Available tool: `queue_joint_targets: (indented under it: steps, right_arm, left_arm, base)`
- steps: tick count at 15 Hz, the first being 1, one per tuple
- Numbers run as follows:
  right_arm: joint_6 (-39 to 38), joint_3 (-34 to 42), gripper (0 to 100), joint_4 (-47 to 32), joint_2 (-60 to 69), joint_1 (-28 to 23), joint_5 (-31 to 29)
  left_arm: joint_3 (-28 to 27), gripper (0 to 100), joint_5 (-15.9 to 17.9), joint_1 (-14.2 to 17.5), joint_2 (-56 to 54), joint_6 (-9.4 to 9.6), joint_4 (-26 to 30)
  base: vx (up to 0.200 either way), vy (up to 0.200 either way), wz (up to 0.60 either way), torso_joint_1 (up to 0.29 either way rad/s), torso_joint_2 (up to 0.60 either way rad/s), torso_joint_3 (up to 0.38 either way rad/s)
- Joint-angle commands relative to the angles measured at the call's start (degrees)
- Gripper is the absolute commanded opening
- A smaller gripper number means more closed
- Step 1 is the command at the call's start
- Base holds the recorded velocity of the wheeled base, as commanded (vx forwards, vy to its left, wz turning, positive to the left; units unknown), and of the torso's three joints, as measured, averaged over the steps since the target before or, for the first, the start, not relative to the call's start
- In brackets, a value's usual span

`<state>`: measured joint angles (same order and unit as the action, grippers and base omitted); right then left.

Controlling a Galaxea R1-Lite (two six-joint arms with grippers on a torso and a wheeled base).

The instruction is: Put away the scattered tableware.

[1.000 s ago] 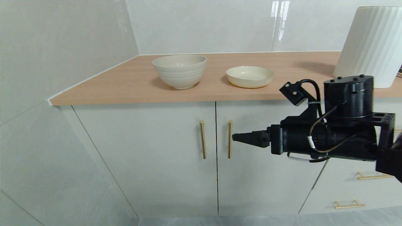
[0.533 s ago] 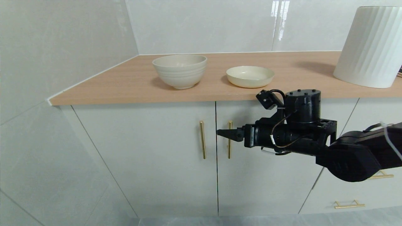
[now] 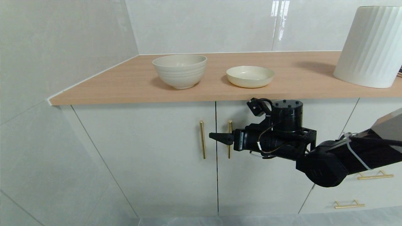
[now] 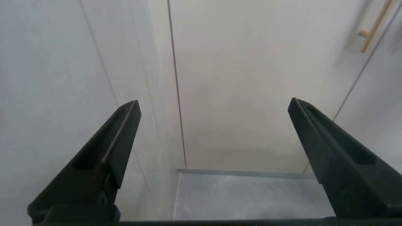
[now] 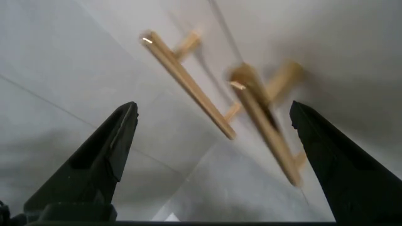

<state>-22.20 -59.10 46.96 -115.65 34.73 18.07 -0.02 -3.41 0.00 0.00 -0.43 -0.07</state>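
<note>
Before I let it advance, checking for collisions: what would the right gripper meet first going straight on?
The right gripper would likely meet the nearer handle first, or the door behind it; depth is unclear.

The right gripper [image 3: 216, 137] stood in front of a door handle [image 3: 230, 125] and hid its middle. In the right wrist view the nearer handle [image 5: 267, 125] ahead of that gripper was blurred. Well above and to the right of the gripper, the white ribbed vessel [image 3: 367, 47] on the bench [image 3: 125, 84] was cut off by the picture's edge; a dark scrap [image 3: 399, 72] beside it was too small to tell.
</note>
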Motion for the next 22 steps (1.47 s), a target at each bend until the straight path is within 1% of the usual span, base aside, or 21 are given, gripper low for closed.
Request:
queue_joint_targets:
  steps: [1, 6, 9, 13, 15, 17, 20, 22]
  right_arm:
    - [-0.4, 0.2, 100, 1.3, -1.2, 0.5, -0.1]
    - [-2.8, 0.9, 100, 1.4, -1.0, 0.9, 0.2]
    - [-3.0, 3.3, 100, 1.7, -0.2, 1.0, 4.2]
    - [-3.0, 5.7, 100, 6.0, 0.1, 2.0, 5.0]
    - [-3.0, 6.1, 100, 6.8, 0.1, 2.1, 5.7]
    - [-3.0, 8.0, 100, 7.9, 1.0, 2.9, 8.6]
    - [-2.8, 11.9, 100, 12.8, 1.5, 3.7, 8.9]
    - [-2.7, 13.7, 100, 14.3, 3.0, 4.6, 9.0]
  left_arm:
    - [0.0, 100, 0.0, 0.0, 0.0, -0.1, 0.0]
    - [0.0, 100, 0.0, 0.0, 0.0, -0.01, 0.0]
    - [0.0, 100, 0.0, 0.0, 0.0, -0.01, -0.1]
    - [-0.1, 100, 0.0, 0.0, 0.0, -0.01, 0.0]
    - [0.0, 100, 0.0, 0.0, 0.0, -0.01, 0.0]
    - [0.0, 100, 0.0, 0.0, 0.0, -0.01, 0.0]
    - [0.0, 100, 0.0, 0.0, 0.0, -0.01, 0.0]
    - [0.0, 100, 0.0, 0.0, 0.0, -0.01, 0.0]
  base:
    - [0.0, 0.0, 0.0, 0.0, 0.0, 0.0]
    - [0.0, 0.0, 0.0, 0.0, 0.0, 0.0]
    - [0.0, 0.0, 0.0, 0.0, 0.0, 0.0]
    - [0.0, 0.0, 0.0, 0.0, 0.0, 0.0]
    - [0.0, 0.0, 0.0, 0.0, 0.0, 0.0]
    - [0.0, 0.0, 0.0, 0.0, 0.0, 0.0]
    - [0.0, 0.0, 0.0, 0.0, 0.0, 0.0]
    - [0.0, 0.0, 0.0, 0.0, 0.0, 0.0]
